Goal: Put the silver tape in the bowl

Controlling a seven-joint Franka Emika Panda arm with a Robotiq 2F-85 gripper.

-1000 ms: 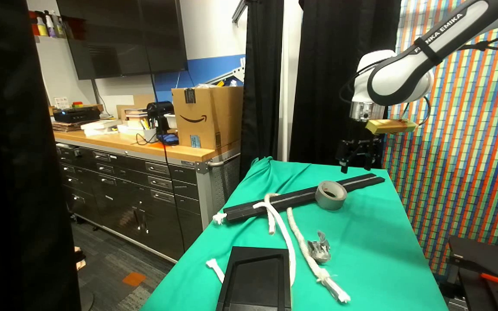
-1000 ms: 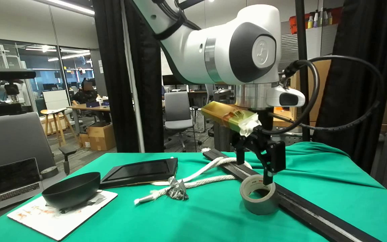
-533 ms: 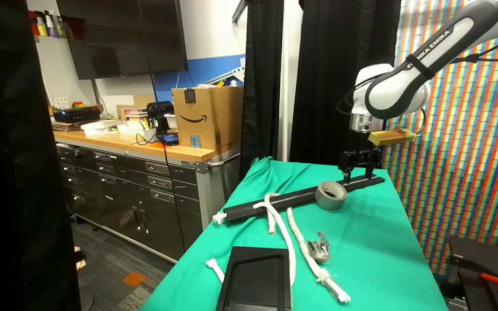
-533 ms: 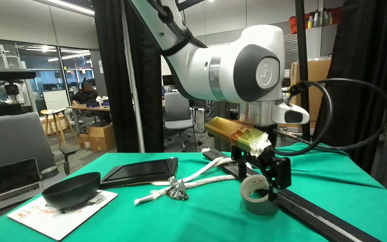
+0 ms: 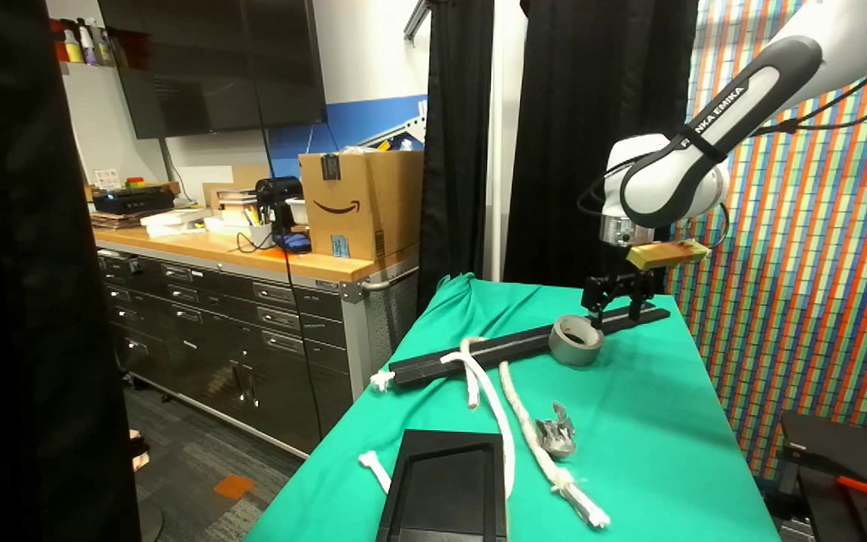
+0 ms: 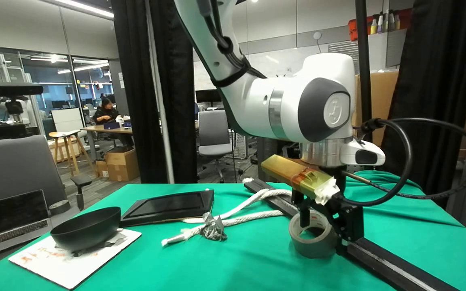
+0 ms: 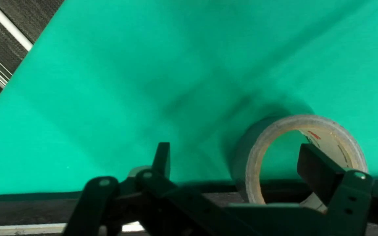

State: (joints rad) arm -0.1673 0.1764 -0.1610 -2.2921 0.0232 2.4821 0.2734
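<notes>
The silver tape [image 6: 313, 248], a grey ring with a hollow centre, lies on the green cloth, tilted against the long black bar. It also shows in an exterior view [image 5: 573, 355] and in the wrist view [image 7: 254, 164]. My gripper [image 6: 323, 237] is open, pointing down at the tape. In the wrist view the gripper [image 7: 234, 150] has one finger [image 7: 320, 170] over the tape's hollow and the other finger [image 7: 162, 160] over the cloth outside the ring. I cannot tell whether either touches it. The black bowl [image 6: 85, 231] shows in only one exterior view, tilted on a white board.
The long black bar [image 6: 390, 264] runs under the gripper. White rope [image 6: 253, 218] and a crumpled silver piece [image 6: 213, 229] lie nearby. A black tray [image 6: 172, 207] stands between rope and bowl. The white board [image 6: 51, 268] lies under the bowl.
My gripper has come down from above to the height of the tape, shifting slightly right in one exterior view. The tape and bowl have not moved.
</notes>
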